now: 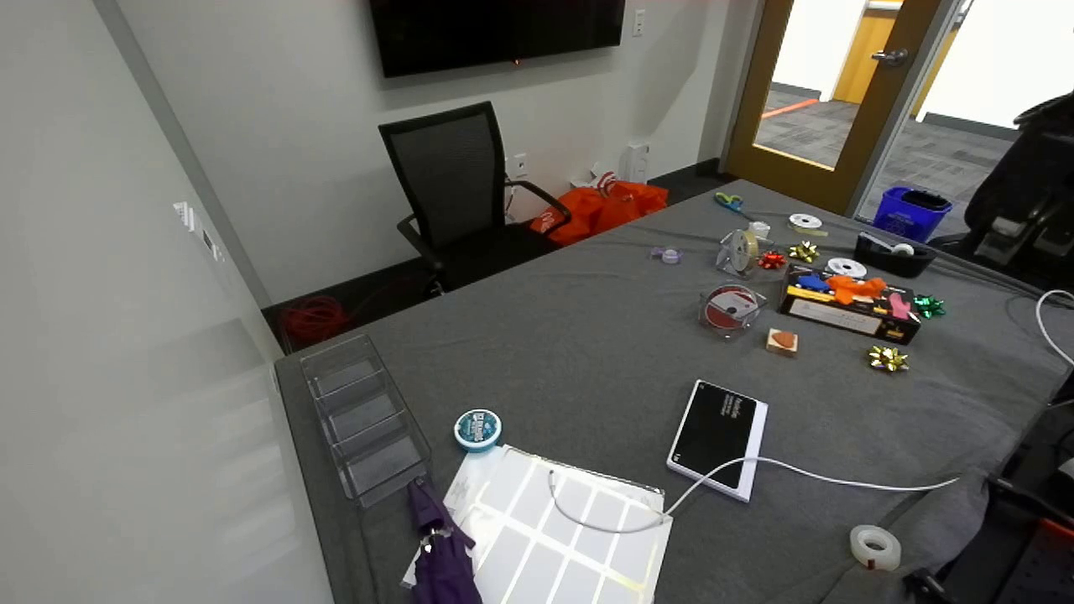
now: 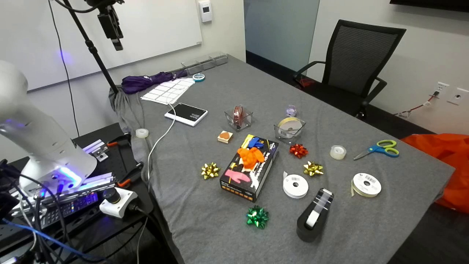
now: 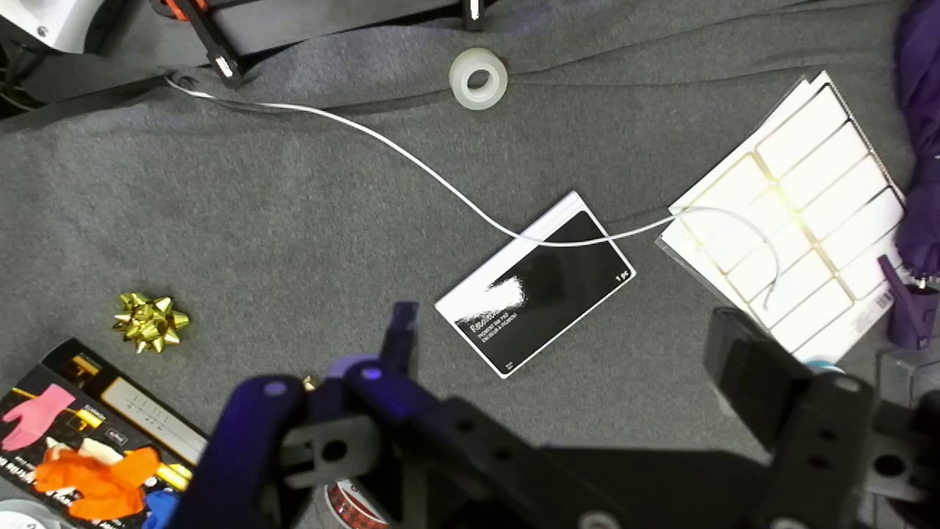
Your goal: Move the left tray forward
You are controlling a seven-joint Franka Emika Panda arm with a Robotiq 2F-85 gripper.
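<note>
The left tray (image 2: 247, 121) is a small clear tray with a spool of red ribbon (image 2: 238, 116) standing in it. It sits left of a similar clear tray (image 2: 293, 138) with a gold ribbon spool. In an exterior view the left tray (image 1: 753, 312) stands nearer the camera than the gold-ribbon one. In the wrist view only part of the red plaid ribbon (image 3: 355, 507) shows; my gripper hides the rest. My gripper (image 3: 565, 323) is open and empty, its fingers wide apart over the table. In an exterior view the gripper (image 2: 116, 41) hangs high above the table, well away from the trays.
A white-edged black ink pad (image 3: 543, 294) lies below the gripper, crossed by a white cable (image 3: 411, 158). A glove box (image 2: 249, 167), a wooden stamp (image 2: 225, 136) and shiny bows (image 2: 210, 171) lie around the left tray. A long clear divided tray (image 1: 365, 415) lies near the wall.
</note>
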